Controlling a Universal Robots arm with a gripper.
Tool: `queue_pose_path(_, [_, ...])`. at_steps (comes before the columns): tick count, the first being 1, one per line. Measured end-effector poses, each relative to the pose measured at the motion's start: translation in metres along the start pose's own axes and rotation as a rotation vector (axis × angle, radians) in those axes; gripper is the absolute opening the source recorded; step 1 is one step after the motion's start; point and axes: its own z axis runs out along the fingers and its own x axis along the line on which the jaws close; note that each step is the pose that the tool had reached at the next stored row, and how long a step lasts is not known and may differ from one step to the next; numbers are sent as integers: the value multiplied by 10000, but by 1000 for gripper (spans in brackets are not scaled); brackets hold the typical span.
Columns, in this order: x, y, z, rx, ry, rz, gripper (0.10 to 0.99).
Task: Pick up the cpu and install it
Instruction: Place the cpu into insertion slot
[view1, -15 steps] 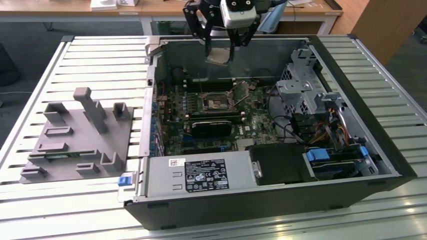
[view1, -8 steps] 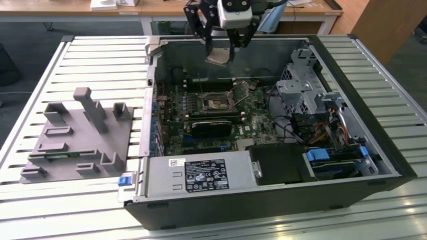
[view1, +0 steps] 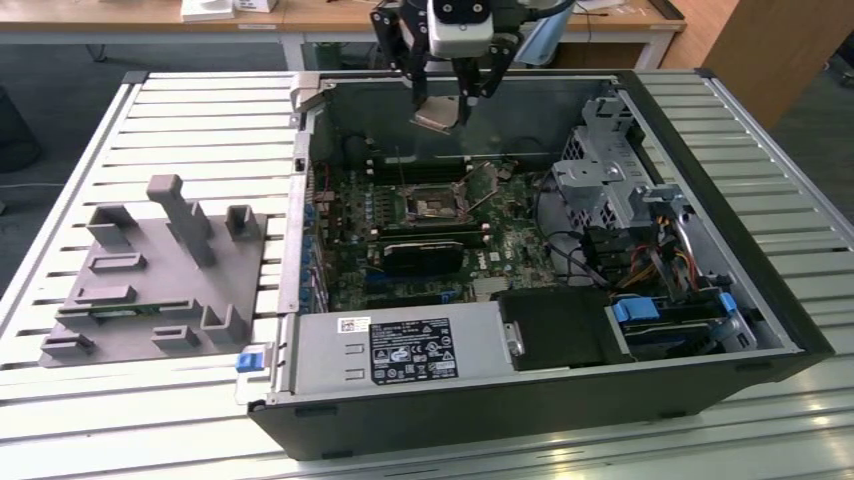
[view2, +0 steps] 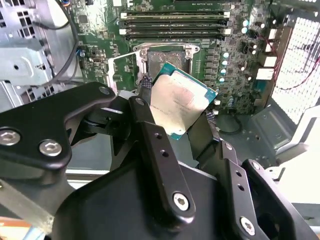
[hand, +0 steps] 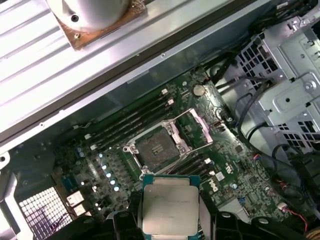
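My pincer (view1: 441, 110) is clamped on the cpu (view1: 437, 119). I hold it up in the air, over the far part of the open computer case (view1: 534, 420). The cpu hangs tilted there and touches only my pincer.

In both wrist views my black fingers (view2: 150, 125) press on two opposite edges of the cpu. Its shiny silver top with the blue-green rim faces the cameras.

Down below sits the green board (view1: 400, 255) on the floor of the case. On it is the dark square socket (view1: 434, 207). Its thin metal frame (hand: 196, 126) is flipped open. The socket is under the cpu but well apart from it. Long dark memory sticks (view2: 175, 22) lie in rows just beside the socket.

At the near side of the case is a grey metal power box (view1: 400, 350). On the exterior view's right, inside the case, are a metal cage (view1: 601, 170) and some wires.

The case lies on a table of pale slats (view1: 80, 150). On the exterior view's left of the case is the grey tray (view1: 147, 270) with its blocks and posts. It is well apart from my pincer.
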Motion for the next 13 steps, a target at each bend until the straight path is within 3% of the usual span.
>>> queue_pose_path(13, [5,6,12,16,-111,1355,537])
